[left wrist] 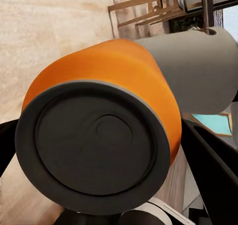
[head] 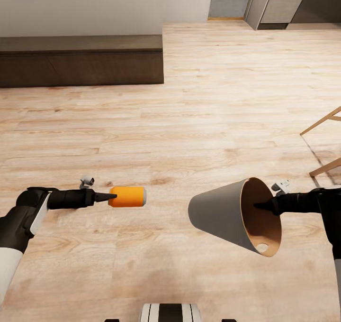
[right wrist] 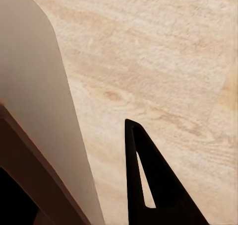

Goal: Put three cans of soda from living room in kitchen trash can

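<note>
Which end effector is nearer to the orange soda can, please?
Left. The left end effector grips the orange soda can; the right end effector is across the floor, clamped on the grey-beige tapered bin.

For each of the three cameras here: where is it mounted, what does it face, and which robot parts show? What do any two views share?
Head view: from the head, looking down over wood floor; left gripper holds the orange can, right gripper holds the bin by its rim.
Left wrist view: along the left fingers, onto the can's end, bin behind.
Right wrist view: along a right finger, beside the bin's wall.
Shared: the bin shows in all three.
</note>
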